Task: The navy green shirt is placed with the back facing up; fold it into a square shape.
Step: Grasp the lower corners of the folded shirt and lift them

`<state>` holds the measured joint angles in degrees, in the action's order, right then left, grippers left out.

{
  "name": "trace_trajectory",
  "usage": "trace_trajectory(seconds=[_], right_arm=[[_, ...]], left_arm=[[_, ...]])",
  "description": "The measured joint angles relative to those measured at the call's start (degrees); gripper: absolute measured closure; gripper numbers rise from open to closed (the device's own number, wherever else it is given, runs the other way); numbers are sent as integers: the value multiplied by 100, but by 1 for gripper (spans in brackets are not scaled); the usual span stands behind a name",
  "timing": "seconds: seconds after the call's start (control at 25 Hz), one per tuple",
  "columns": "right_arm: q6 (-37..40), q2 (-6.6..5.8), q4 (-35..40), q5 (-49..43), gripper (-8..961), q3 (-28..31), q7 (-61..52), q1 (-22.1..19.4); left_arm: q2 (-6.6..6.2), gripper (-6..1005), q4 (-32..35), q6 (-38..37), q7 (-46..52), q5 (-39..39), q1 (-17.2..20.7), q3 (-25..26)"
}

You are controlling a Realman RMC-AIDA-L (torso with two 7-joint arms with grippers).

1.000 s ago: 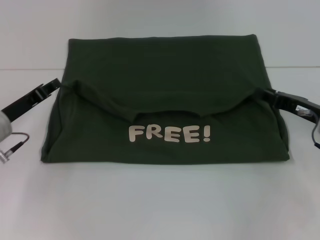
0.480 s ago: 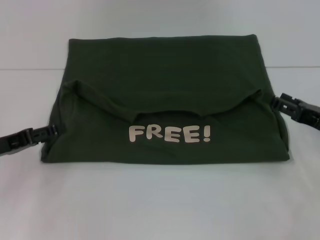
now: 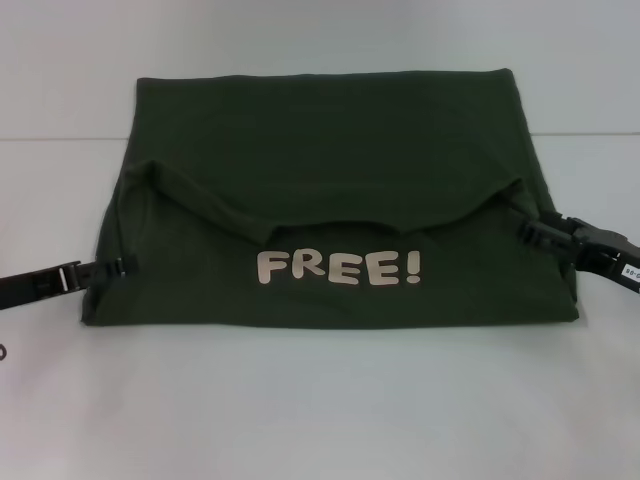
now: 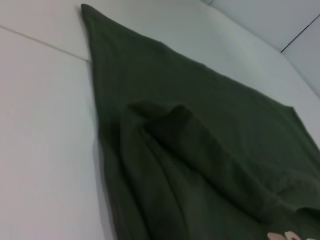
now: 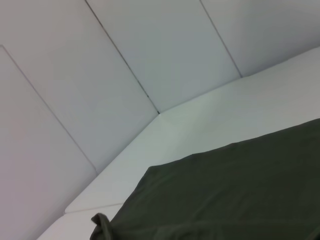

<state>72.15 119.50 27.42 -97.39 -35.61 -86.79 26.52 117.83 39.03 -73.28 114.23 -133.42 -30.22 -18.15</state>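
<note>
The navy green shirt (image 3: 330,150) lies on the white table as a wide folded rectangle. Its collar end is turned over toward me, showing the cream "FREE!" lettering (image 3: 338,268). My left gripper (image 3: 112,268) lies low at the shirt's left edge, near the front corner. My right gripper (image 3: 527,232) hovers over the right edge, level with the end of the folded-over flap. The left wrist view looks along the shirt (image 4: 200,150) and its bunched flap. In the right wrist view, the shirt (image 5: 240,190) fills the lower part and the wall panels show beyond it.
The white table (image 3: 320,400) runs bare in front of the shirt and on both sides. A white panelled wall (image 3: 320,35) stands some way behind the shirt's far edge.
My left gripper has come from the shirt's upper left side down to its left edge near the front. My right gripper has shifted nearer and inward over the right edge. The shirt has not moved.
</note>
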Motion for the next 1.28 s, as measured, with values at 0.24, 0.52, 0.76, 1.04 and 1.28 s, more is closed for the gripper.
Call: trace_trajectory(seconds=[0.24,0.52,0.76,1.04,1.28], right_arm=[[-4,5,0,-4,28,-226,-1,-12],[-18,3,0,-9,28,-337,-2,12],[-40,-2,0,-9,28,-350,-4,14],[-46,-6,13,-8,27,-350,-4,13],[-21,-16,41,-8,27,-350,-5,11]], left_arm=[[16,66,-51,129,-30,-11,-11,-221],[31,69,-71,274,-43,-16,-44,-484],[38,72,-71,178,-9,-18,-50,-508],[38,76,-96,-26,37,-18,-72,-544],[38,79,-72,170,47,-244,-90,-608]])
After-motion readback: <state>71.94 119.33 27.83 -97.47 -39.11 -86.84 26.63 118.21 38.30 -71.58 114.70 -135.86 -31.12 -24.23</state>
